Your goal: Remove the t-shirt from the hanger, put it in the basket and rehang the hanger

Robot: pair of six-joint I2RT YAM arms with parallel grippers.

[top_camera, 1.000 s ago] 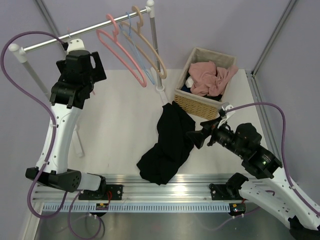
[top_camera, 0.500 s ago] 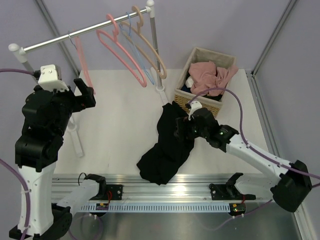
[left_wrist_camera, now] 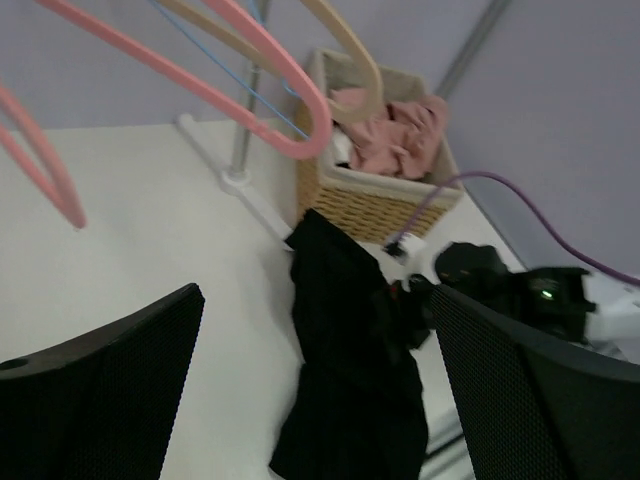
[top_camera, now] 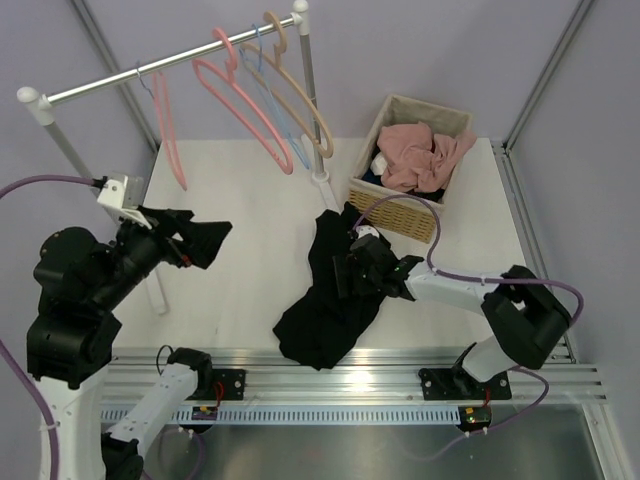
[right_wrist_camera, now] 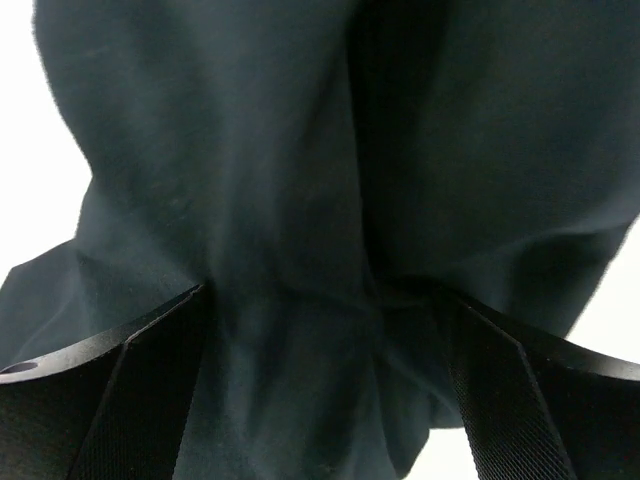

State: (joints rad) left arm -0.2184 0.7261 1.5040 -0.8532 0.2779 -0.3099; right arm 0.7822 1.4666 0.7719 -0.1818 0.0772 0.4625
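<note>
Left gripper: jaws spread, holding nothing, at 9 o'clock.
Hanger: slim pink plastic, bare, on rail, 11 o'clock.
T-shirt: black, floppy, crumpled on table; long axis 1 to 7 o'clock.
Right gripper: jaws spread, pressed into T-shirt folds.
Basket: woven wicker, 1 o'clock, holds pink cloth.
</note>
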